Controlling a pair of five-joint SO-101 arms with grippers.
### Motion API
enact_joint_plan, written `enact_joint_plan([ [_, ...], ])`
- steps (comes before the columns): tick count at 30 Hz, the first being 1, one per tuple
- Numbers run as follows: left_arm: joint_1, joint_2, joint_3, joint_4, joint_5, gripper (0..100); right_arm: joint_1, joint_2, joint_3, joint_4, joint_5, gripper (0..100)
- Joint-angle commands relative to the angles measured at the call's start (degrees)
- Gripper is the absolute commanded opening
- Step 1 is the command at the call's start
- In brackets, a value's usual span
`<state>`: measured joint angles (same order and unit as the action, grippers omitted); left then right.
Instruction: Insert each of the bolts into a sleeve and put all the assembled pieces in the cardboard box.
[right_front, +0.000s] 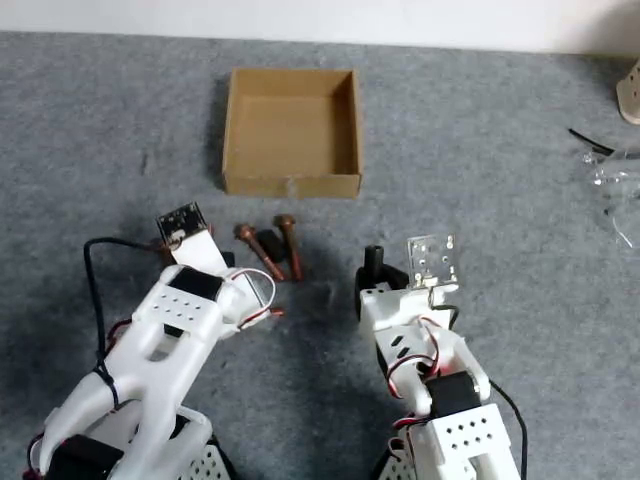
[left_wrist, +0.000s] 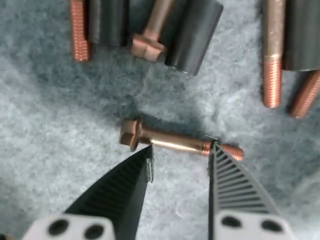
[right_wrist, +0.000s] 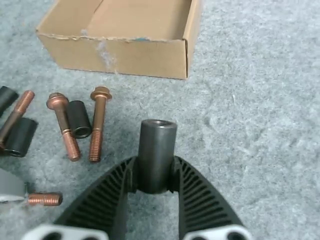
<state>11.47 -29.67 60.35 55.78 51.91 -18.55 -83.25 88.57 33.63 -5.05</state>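
My left gripper (left_wrist: 181, 156) is open, its fingertips spaced along the length of a copper bolt (left_wrist: 175, 142) lying flat on the grey carpet. Beyond it lie more bolts (left_wrist: 272, 55) and black sleeves (left_wrist: 195, 35). My right gripper (right_wrist: 155, 172) is shut on a dark sleeve (right_wrist: 156, 150), held upright with its bore facing up. From above, that sleeve (right_front: 374, 258) stands right of two loose bolts (right_front: 288, 245), and the left arm (right_front: 190, 290) covers the cluster to their left. The cardboard box (right_front: 290, 185) sits empty at the back.
Two bolts (right_wrist: 98, 122) and a short sleeve (right_wrist: 79, 118) lie left of my right gripper, in front of the box (right_wrist: 125, 55). Clear plastic scraps and a black cable (right_front: 605, 165) lie far right. Open carpet stretches right of the box.
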Motion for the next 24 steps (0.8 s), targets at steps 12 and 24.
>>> enact_joint_plan([
  [12, -0.3, -2.4, 12.9, -19.6, 0.4, 18, 0.5, -1.1, -0.7, -2.2, 0.7, 0.4],
  [24, -0.2, -2.1, 12.9, -19.5, 0.5, 17, 0.5, -1.1, -0.7, -2.2, 0.7, 0.5],
])
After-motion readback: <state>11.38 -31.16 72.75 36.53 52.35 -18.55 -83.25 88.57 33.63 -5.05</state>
